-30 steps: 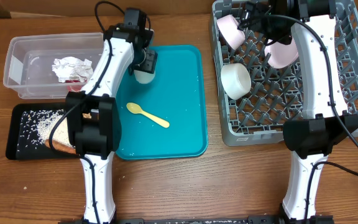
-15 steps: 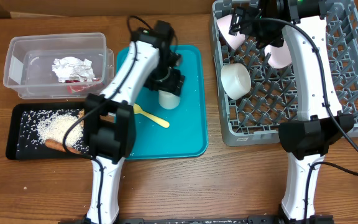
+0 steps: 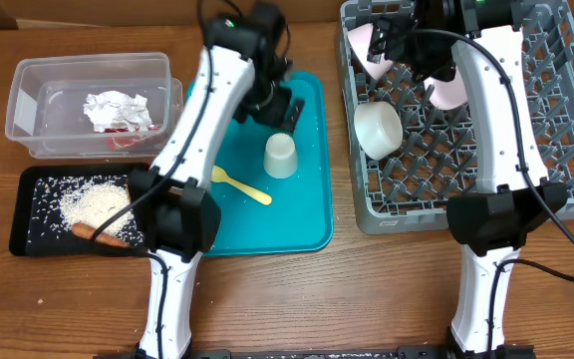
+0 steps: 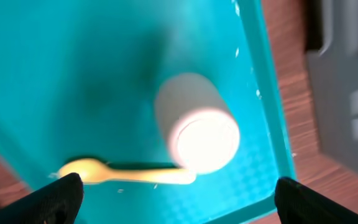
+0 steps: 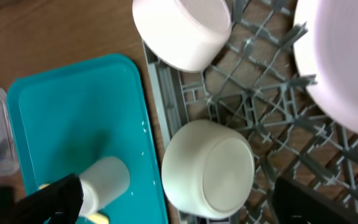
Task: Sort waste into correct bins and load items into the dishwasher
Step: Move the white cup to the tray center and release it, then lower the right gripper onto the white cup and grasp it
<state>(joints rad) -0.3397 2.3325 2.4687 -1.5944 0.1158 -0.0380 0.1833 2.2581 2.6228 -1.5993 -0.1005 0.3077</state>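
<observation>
A small white cup (image 3: 281, 156) stands free on the teal tray (image 3: 302, 224), right beside the pale yellow spoon (image 3: 239, 184). My left gripper (image 3: 271, 104) is open and empty, above and behind the cup; in the left wrist view the cup (image 4: 197, 130) and spoon (image 4: 123, 173) lie between its spread fingers (image 4: 180, 202). My right gripper (image 3: 407, 45) is open and empty over the grey dish rack (image 3: 566, 189). The rack holds a white bowl (image 3: 379, 128), a second bowl (image 3: 370, 45) and a pale plate (image 3: 453, 88); the right wrist view shows the white bowl (image 5: 207, 168) too.
A clear tub (image 3: 28, 110) at the far left holds crumpled white paper (image 3: 118, 106) and a red-and-white wrapper (image 3: 118, 136). In front of it a black tray (image 3: 28, 224) holds rice (image 3: 93, 202) and a carrot piece (image 3: 103, 234).
My left gripper carried the cup from the tray's back to its middle right, let go of it and drew back. The right arm has barely moved.
</observation>
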